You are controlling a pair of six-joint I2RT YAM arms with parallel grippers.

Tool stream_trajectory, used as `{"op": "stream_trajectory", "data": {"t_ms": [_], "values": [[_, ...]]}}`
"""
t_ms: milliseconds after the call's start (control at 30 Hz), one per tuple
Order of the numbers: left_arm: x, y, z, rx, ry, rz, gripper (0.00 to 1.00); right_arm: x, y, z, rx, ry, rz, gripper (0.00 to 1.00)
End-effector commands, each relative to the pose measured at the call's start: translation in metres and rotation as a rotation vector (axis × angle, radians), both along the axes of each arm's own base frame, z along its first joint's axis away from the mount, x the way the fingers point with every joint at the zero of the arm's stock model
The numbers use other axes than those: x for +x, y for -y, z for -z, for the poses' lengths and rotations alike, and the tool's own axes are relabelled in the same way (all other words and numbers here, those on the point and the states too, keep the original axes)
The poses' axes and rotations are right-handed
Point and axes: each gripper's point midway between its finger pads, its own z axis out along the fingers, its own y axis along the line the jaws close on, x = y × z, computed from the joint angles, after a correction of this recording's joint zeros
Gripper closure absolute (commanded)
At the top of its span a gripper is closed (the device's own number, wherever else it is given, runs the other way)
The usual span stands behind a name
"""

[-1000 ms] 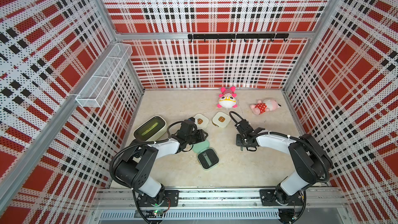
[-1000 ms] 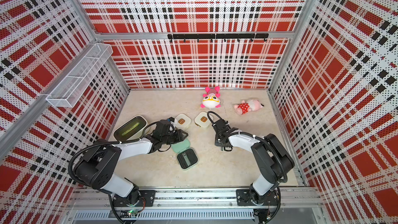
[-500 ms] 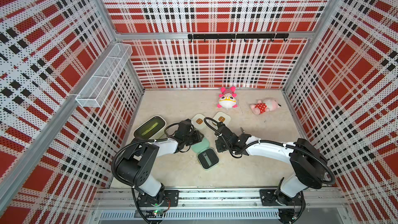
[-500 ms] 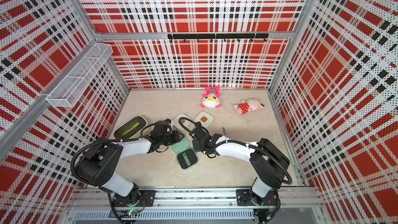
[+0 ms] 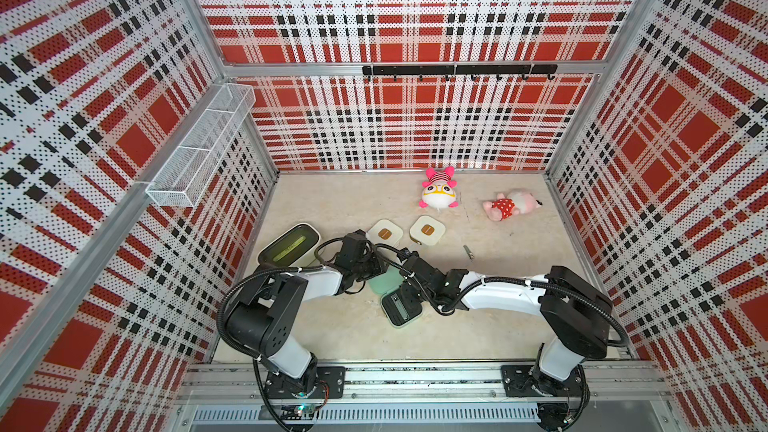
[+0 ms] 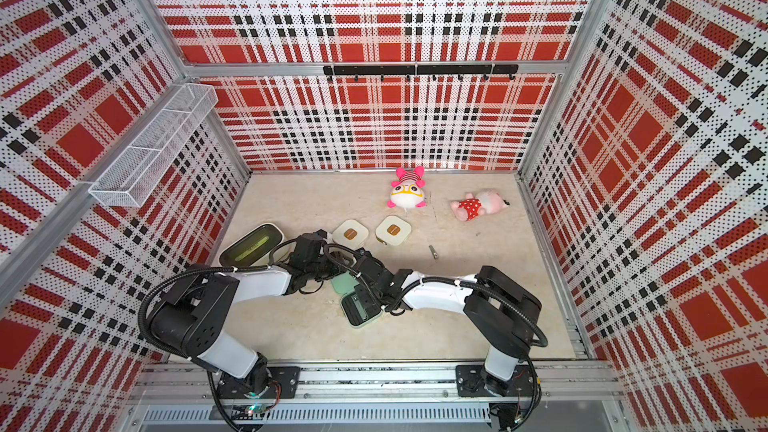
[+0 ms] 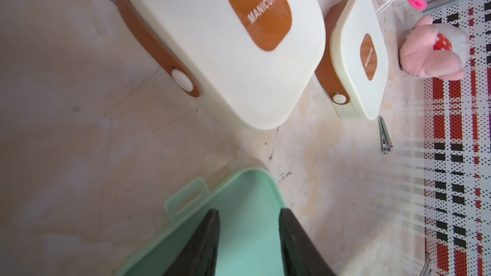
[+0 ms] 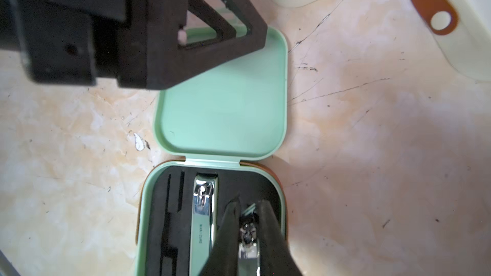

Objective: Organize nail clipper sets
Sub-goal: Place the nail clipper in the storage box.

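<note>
Right gripper (image 8: 249, 208) has swung from beside the cream cases (image 5: 427, 229) to over the open mint case (image 8: 223, 107), jaws pinched on a small clipper (image 8: 248, 230). The black insert (image 8: 156, 221) lies directly beneath, with a large clipper (image 8: 203, 208) seated just beside the fingertips. Left gripper (image 7: 248, 213), jaws apart and empty, apparently pins the lid (image 7: 239, 187). Step in hand: insertion. The next move calls for lowering the clipper, aligned with its slot.

Lab test cell: plaid perforated walls (image 5: 395, 14)

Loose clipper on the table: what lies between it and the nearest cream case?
Nothing. Only bare table separates the loose clipper from the cream case. This is clearest in the left wrist view, and both top views agree.
</note>
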Motion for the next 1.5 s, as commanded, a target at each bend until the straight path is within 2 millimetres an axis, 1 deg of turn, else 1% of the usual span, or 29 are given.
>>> {"op": "stream_trajectory", "data": {"t_ms": [0,367,700,900,1300,1467], "values": [[-0.013,-0.012,0.023,0.047,-0.063,-0.007,0.58,-0.001,-0.016,-0.007,0.029,0.023,-0.035,0.94],[-0.014,-0.012,0.024,0.044,-0.063,-0.006,0.58,-0.007,-0.021,0.002,0.024,0.011,-0.030,0.93],[-0.016,-0.012,0.025,0.044,-0.067,-0.004,0.58,-0.008,-0.019,0.013,0.010,0.004,-0.017,0.93],[-0.016,-0.012,0.025,0.043,-0.069,-0.005,0.58,-0.009,-0.015,0.017,-0.002,0.001,-0.013,0.93],[-0.016,-0.012,0.028,0.047,-0.074,-0.003,0.58,-0.019,-0.002,0.028,-0.037,-0.012,-0.010,0.93],[-0.015,-0.012,0.028,0.047,-0.075,-0.004,0.58,-0.021,0.001,0.027,-0.043,-0.010,-0.010,0.92]]}}
